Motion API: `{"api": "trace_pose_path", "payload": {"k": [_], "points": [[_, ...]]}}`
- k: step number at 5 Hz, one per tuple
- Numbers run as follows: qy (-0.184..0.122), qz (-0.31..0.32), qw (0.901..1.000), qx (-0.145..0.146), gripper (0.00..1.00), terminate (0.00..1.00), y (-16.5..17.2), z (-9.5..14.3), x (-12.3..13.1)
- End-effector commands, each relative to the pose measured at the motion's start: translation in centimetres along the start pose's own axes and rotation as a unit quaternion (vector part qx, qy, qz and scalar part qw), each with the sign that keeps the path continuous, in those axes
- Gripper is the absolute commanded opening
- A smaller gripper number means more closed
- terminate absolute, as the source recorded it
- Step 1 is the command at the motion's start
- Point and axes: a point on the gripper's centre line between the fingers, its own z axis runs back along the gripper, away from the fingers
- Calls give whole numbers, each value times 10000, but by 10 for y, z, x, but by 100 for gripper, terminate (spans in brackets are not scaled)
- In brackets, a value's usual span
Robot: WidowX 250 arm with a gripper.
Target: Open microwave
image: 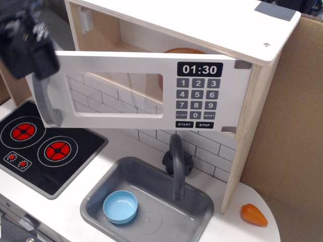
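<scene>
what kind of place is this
Most likely a children's wooden play kitchen: a toy microwave with painted keypad and its door swung open, a printed two-burner hob, and a grey sink holding a blue bowl.

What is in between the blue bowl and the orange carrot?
In the one camera view, the dark grey tap and the sink's right wall lie between the blue bowl and the orange carrot.

The microwave point(151, 91) door's black display point(200, 69) reads 01:30, grey keys point(198, 96) under it run 1 to 9 plus 0, with CLOCK, RESET, START and STOP on the small ones.
</scene>
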Motion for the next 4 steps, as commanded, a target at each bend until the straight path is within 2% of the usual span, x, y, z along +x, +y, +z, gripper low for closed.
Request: {"api": "trace_pose_path", "payload": {"k": [1, 2, 3, 4], "points": [[-1222, 677, 9901, -153, 100, 0, -17, 73, 44], [-1733, 1057, 9786, 349, 100, 0, 1, 66, 67], [-1831, 1359, 9703, 814, 100, 0, 23, 49, 83], [-1806, 1358, 9647, 1352, 100, 0, 42, 26, 86]]}}
